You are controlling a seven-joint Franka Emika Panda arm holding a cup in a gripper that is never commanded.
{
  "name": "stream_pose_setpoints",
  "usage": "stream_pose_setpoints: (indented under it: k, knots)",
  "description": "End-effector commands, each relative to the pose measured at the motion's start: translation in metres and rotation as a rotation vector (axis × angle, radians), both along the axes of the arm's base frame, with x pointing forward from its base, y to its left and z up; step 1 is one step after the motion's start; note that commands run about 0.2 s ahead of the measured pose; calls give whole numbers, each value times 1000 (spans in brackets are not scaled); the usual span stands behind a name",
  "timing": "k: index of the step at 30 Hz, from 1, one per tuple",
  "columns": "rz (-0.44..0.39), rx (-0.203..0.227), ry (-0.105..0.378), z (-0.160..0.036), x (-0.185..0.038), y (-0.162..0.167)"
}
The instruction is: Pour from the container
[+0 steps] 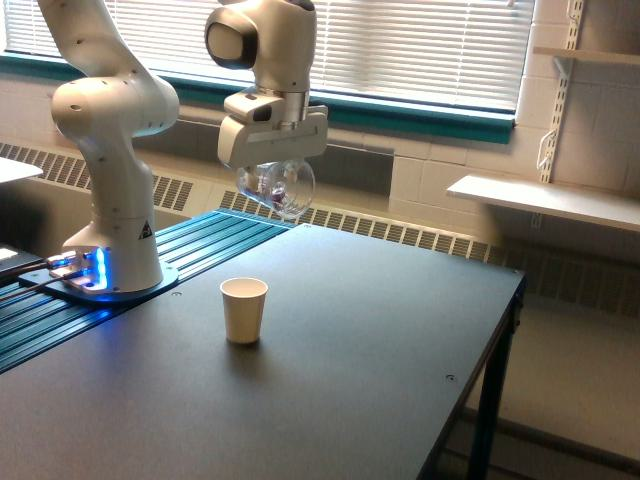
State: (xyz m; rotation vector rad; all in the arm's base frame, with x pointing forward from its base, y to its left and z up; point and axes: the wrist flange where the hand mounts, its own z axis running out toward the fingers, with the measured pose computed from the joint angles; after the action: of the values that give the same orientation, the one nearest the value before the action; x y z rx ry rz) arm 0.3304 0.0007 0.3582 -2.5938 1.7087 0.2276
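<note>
The gripper (275,178) is closed on the clear cup (277,187), holding it in the air well above the black table (400,340). The clear cup appears tilted, and small coloured items show through its wall; the direction of its rim cannot be resolved. The cream paper cup (244,310) stands upright on the table with its mouth open upward. It lies below the held cup and slightly toward the exterior view's left. Judged from this layout, the pour depends on bringing the clear cup's rim directly over the paper cup's mouth and lowering it before tipping further.
</note>
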Motion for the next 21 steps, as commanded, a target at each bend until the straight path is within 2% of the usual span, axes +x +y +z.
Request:
stream_pose_setpoints:
  k: [1, 5, 7, 9, 14, 21]
  knots:
    - [4, 32, 0, -6, -9, 0]
    - [4, 38, 9, -8, -15, 1]
    - [3, 75, 70, -18, -26, 3]
    - [0, 85, 89, -23, -32, 2]
    - [-7, 94, 107, -26, -39, -2]
    - [-15, 79, 141, -31, -50, -16]
